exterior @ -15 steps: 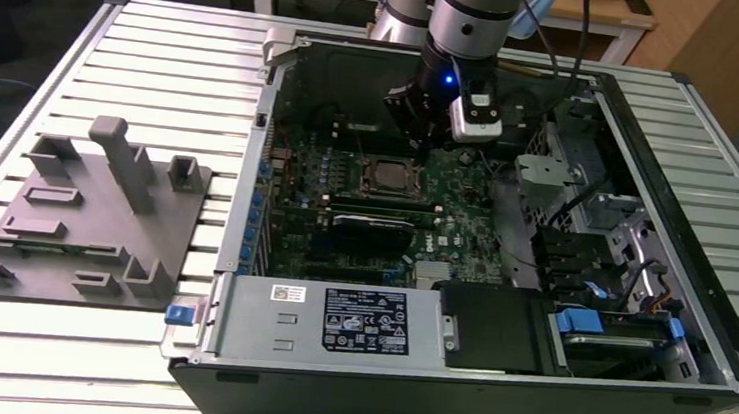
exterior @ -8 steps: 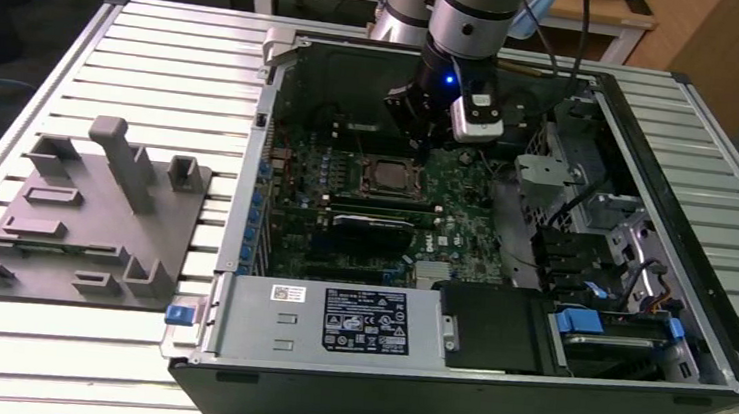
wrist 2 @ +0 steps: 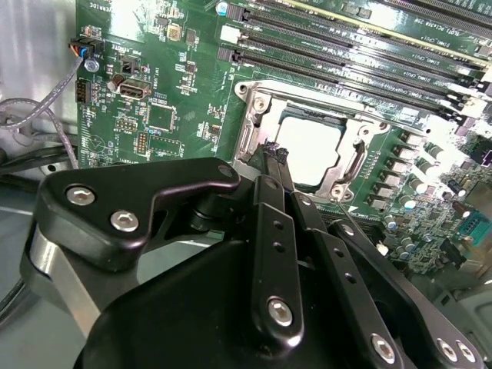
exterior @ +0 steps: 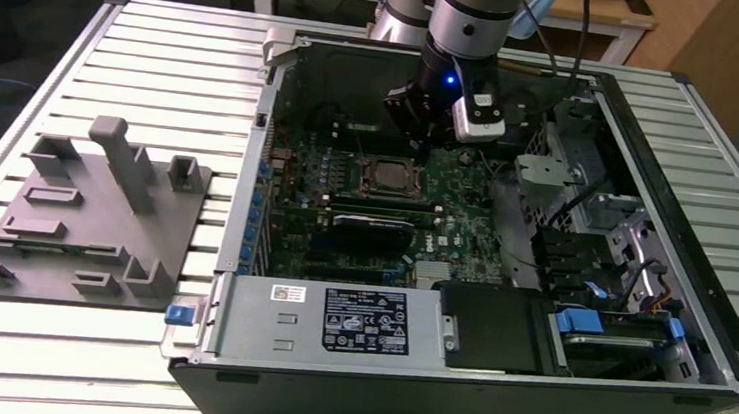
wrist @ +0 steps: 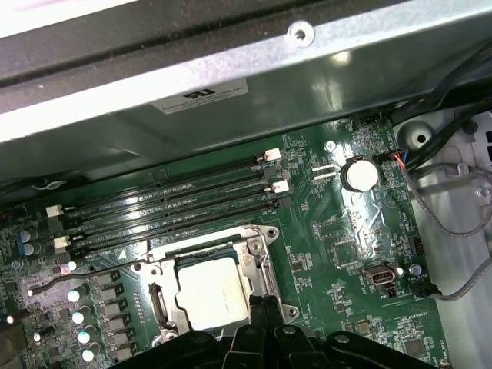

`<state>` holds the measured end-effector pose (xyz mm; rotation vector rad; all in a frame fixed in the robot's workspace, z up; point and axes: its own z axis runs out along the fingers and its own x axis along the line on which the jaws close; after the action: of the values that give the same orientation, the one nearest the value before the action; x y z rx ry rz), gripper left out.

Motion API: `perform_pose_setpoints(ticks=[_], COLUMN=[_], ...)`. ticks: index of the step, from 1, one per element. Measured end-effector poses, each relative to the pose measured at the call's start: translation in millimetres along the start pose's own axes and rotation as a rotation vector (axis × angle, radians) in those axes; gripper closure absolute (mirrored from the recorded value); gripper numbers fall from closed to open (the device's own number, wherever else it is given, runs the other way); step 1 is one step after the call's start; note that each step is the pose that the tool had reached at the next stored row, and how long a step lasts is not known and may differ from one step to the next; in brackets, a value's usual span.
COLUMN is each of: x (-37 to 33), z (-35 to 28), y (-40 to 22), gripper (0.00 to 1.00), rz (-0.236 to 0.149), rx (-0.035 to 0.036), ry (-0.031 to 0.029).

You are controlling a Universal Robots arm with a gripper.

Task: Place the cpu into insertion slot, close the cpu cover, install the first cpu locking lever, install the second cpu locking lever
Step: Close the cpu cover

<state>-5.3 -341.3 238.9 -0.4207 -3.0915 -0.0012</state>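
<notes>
Inside the open computer case (exterior: 248, 309), on the green motherboard (exterior: 462, 190), we list the cpu (wrist: 211, 296), seated flat in the insertion slot (wrist: 161, 304). Its dull silver top shows through the window of the cpu cover (wrist: 265, 261), which lies down over it. Gripper (wrist 2: 273, 154): fingers clenched together, tips at the cover's edge in both wrist views; whether they pinch anything we cannot tell. At the exterior view's left, well apart: grey fixture (exterior: 87, 222) on the slatted table (exterior: 169, 59).

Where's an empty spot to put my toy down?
The table is bare at the far corner past the grey fixture, and along the near edge. Inside the case it is crowded, most around the gripper by the cpu.
</notes>
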Motion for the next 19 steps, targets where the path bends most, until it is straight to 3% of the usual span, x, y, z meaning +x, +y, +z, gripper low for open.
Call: perform_pose_setpoints(ticks=[19], x=[2.7], z=[0.1], y=[-0.8], gripper=[0.89], rz=[0.000], rx=[0.0002], ry=[0.0000])
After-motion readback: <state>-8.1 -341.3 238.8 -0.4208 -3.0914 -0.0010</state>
